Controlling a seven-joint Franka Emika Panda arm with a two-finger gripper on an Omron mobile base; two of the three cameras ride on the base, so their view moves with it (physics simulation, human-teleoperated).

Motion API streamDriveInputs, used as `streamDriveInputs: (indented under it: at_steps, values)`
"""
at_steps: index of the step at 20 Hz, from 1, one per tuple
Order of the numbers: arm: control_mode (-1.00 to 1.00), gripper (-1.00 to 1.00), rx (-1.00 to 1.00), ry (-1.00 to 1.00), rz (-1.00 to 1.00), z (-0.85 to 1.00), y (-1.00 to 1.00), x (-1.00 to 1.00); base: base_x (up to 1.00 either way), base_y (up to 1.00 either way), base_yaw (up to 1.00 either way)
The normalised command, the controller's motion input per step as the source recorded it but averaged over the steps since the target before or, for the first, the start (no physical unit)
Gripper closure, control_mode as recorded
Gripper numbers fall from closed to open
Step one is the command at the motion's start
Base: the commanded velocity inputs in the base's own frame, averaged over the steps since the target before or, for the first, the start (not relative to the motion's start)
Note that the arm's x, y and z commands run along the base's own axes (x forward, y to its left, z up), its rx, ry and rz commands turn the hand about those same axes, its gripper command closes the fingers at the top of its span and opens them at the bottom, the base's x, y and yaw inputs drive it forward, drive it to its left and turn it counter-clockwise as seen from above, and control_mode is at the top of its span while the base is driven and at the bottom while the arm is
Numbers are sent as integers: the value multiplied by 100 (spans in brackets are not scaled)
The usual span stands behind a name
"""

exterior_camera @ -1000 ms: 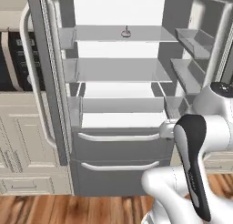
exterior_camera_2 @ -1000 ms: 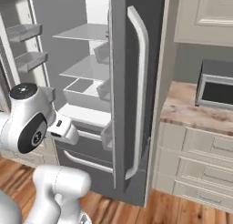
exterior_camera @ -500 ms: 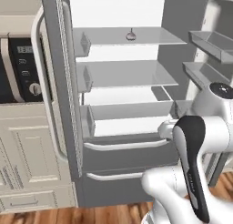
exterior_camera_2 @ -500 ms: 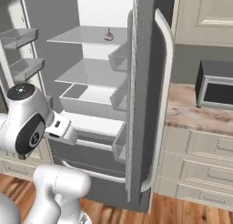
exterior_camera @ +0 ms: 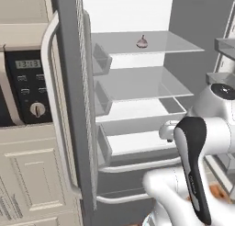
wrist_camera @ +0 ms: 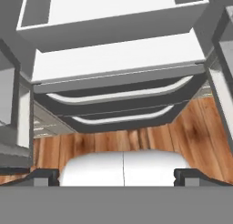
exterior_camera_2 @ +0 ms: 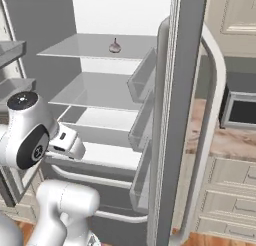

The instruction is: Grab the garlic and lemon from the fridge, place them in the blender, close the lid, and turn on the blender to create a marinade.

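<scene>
Left base view: I see the fridge standing open, its grey door swung toward me at the left with the long curved white handle on its outer face. The garlic sits on the top glass shelf, toward the front and roughly mid-width, well above my arm, which rises at the lower right. Beside the door, at the left edge, is the black oven panel with a clock and a dial, cream cabinets below it.

Right base view: I get the same fridge from the other side, the door edge-on at the middle with clear bins on its inner face. The garlic rests alone on the top shelf. My arm's round joint is at the lower left, in front of the lower shelves. A stone counter runs along the right edge, with a dark appliance on it.

Hand view: I am looking down at the fridge's dark grey lower drawers, their curved pulls, and the wooden floor beneath. The pincer stands wide, its two dark tips far apart at the bottom corners, nothing between them.
</scene>
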Motion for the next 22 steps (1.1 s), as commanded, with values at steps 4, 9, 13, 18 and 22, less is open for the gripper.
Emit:
streamDriveInputs:
  at_steps: [4,9,13,18,22]
  values:
    - [100,-100,0,0,0,0,0,0,70,0,-12]
    - [100,-100,0,0,0,0,0,0,53,2,-9]
    - [-100,-100,0,-25,-4,75,0,15,5,0,-1]
    - [-100,-100,0,-42,-6,100,0,44,0,0,0]
    - [-100,-100,0,-31,-6,79,0,50,0,0,0]
